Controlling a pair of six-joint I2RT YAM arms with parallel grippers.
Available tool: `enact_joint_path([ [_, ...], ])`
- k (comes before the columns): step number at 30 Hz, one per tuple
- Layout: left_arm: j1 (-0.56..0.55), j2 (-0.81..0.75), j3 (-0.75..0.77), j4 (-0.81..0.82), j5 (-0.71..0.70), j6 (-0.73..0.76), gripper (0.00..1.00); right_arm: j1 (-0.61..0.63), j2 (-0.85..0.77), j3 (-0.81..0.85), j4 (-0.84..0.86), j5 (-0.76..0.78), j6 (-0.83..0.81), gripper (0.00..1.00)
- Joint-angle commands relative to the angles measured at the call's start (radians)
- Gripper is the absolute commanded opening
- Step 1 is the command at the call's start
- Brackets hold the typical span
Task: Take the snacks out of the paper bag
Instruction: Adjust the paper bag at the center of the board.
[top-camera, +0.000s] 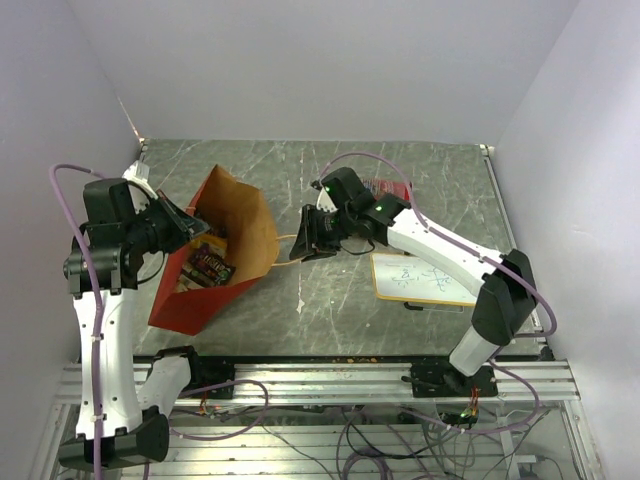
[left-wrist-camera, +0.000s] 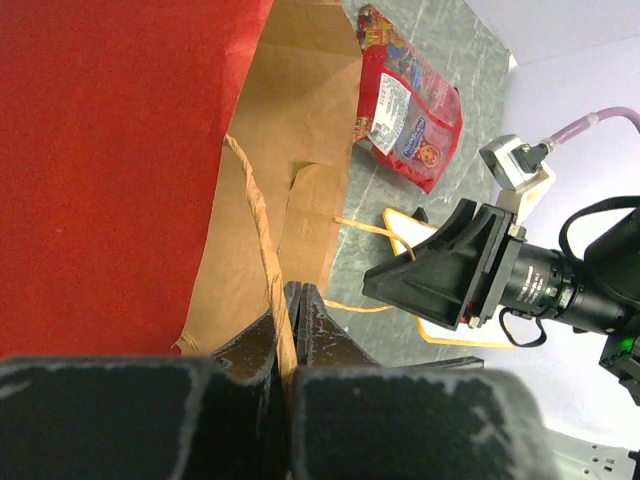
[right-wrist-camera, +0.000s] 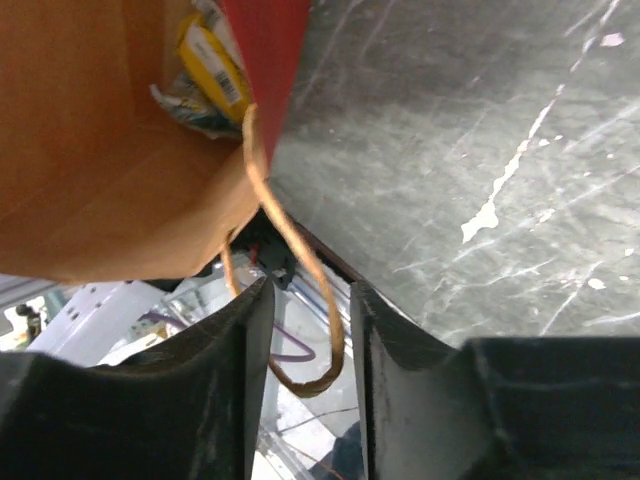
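From above, the red paper bag (top-camera: 195, 305) gapes open at left of frame with packets (top-camera: 208, 265) in its mouth, the left gripper (top-camera: 192, 228) at its upper rim, the right gripper (top-camera: 303, 243) at its right edge, and a red snack bag (top-camera: 398, 188) on the table (top-camera: 330, 300) behind the right arm. The left wrist view shows that gripper's fingers pinched tight on a twisted handle (left-wrist-camera: 255, 200). The right wrist view shows jaws apart, the other handle loop (right-wrist-camera: 300, 240) between them, and a yellow packet (right-wrist-camera: 212, 55) inside the bag at upper left.

A wood-framed white board (top-camera: 420, 280) lies on the grey table (top-camera: 300, 170).
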Motion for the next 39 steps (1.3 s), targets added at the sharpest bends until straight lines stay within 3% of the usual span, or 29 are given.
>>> enact_joint_path([
  [1, 0.006, 0.025, 0.036, 0.041, -0.041, 0.044, 0.07, 0.002, 0.044, 0.069, -0.058, 0.049, -0.092, 0.34],
  [6, 0.006, 0.096, 0.146, 0.067, -0.114, 0.081, 0.07, -0.002, 0.068, 0.099, -0.025, 0.011, -0.199, 0.31],
  [8, 0.006, 0.135, 0.193, 0.072, -0.122, 0.100, 0.07, -0.005, 0.095, 0.157, -0.070, 0.010, -0.243, 0.13],
  [10, 0.007, 0.162, 0.222, 0.104, -0.126, 0.127, 0.07, -0.005, 0.104, 0.171, -0.042, -0.016, -0.258, 0.02],
  [20, 0.006, 0.361, 0.537, 0.239, -0.179, 0.279, 0.07, -0.002, 0.198, 0.242, 0.096, -0.127, -0.139, 0.00],
  [27, 0.003, 0.292, 0.293, 0.495, 0.020, 0.140, 0.07, 0.024, 0.122, 0.054, 0.190, -0.124, -0.075, 0.00],
  [29, -0.021, 0.273, 0.230, 0.492, 0.029, 0.142, 0.07, 0.031, 0.092, -0.022, 0.221, -0.121, -0.064, 0.00],
  [34, -0.207, 0.290, 0.166, 0.406, -0.015, 0.251, 0.07, 0.076, 0.033, -0.148, 0.236, -0.097, -0.101, 0.00],
  [39, -0.226, 0.207, 0.057, 0.372, 0.017, 0.196, 0.07, 0.113, -0.001, -0.274, 0.265, -0.083, -0.121, 0.00],
])
